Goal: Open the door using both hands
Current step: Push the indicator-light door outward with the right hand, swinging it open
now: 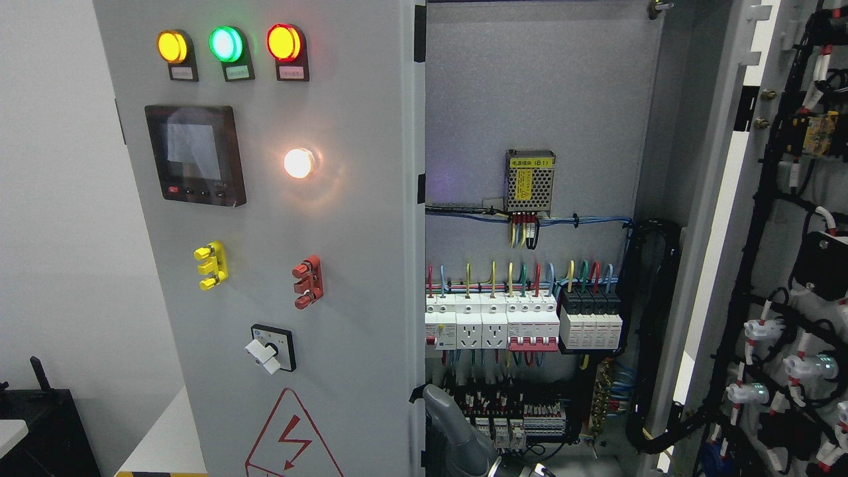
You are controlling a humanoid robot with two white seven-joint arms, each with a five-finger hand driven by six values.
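The grey cabinet's left door (344, 265) is ajar and carries lamps, a screen and switches. Its right door (788, 278) is swung wide open at the picture's right, with its wired inner side showing. My right hand (457, 434) comes up from the bottom edge just right of the middle. Only a grey rounded part of it shows, beside the free edge of the left door (419, 371) and in front of the lower terminal rows. Whether it touches that edge cannot be told. My left arm is out of view.
Inside the cabinet are breakers and sockets (523, 324), a power supply (530, 180) and a black cable bundle (656, 331). At the lower left stand a white surface (165, 437) and a dark box (46, 430).
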